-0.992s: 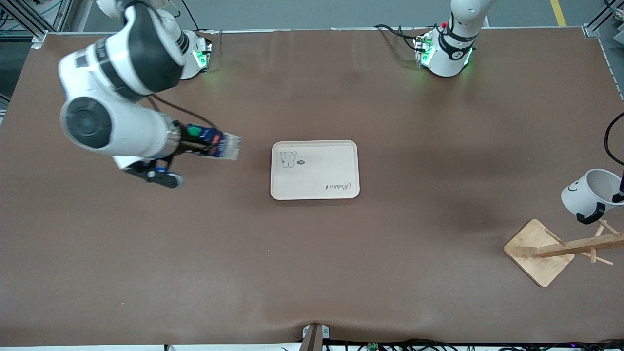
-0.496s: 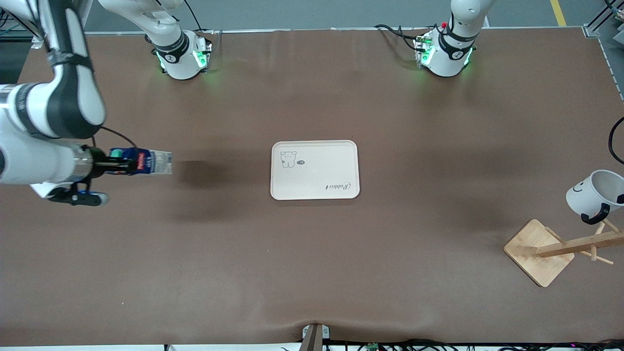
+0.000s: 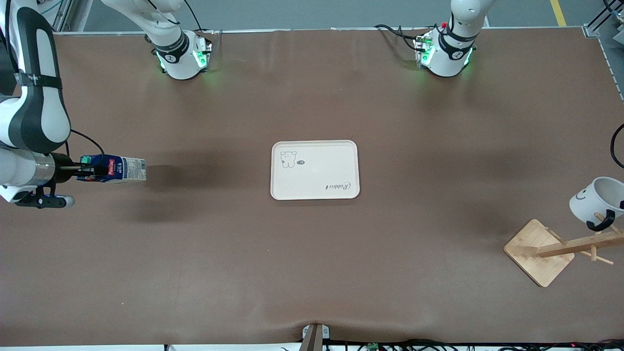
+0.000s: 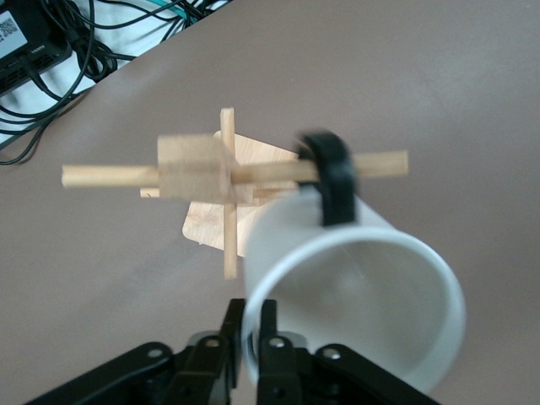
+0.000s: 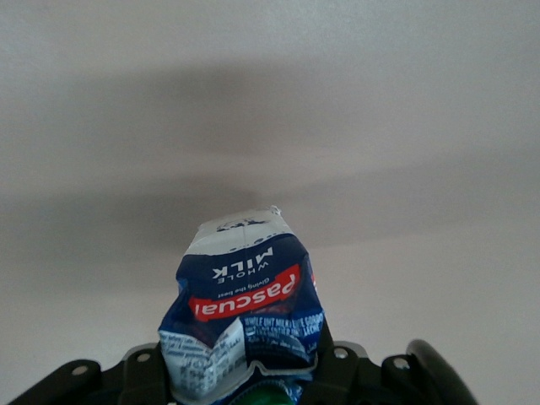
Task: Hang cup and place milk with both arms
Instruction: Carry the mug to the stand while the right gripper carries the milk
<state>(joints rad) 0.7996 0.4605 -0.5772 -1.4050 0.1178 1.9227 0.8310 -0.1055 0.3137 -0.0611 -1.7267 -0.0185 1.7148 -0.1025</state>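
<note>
The milk (image 3: 117, 168), a dark blue carton with a red label and green cap, lies sideways in my right gripper (image 3: 87, 171), in the air over the right arm's end of the table. In the right wrist view the gripper (image 5: 245, 375) is shut on the crumpled carton (image 5: 245, 308). The cup (image 3: 595, 201) hangs tilted at the wooden rack (image 3: 555, 248), at the left arm's end. In the left wrist view my left gripper (image 4: 251, 333) pinches the cup's rim (image 4: 363, 295), and the black handle (image 4: 332, 173) loops over a peg (image 4: 375, 163). The left gripper itself is outside the front view.
A white tray (image 3: 314, 187) with a small bear drawing lies at the table's middle. The rack's square wooden base (image 3: 536, 251) rests on the table near its front corner. Cables (image 4: 76, 51) lie off the table's edge past the rack.
My right arm has swung away from the tray toward its end of the table, carrying the milk. The cup has come down onto the rack's peg.
</note>
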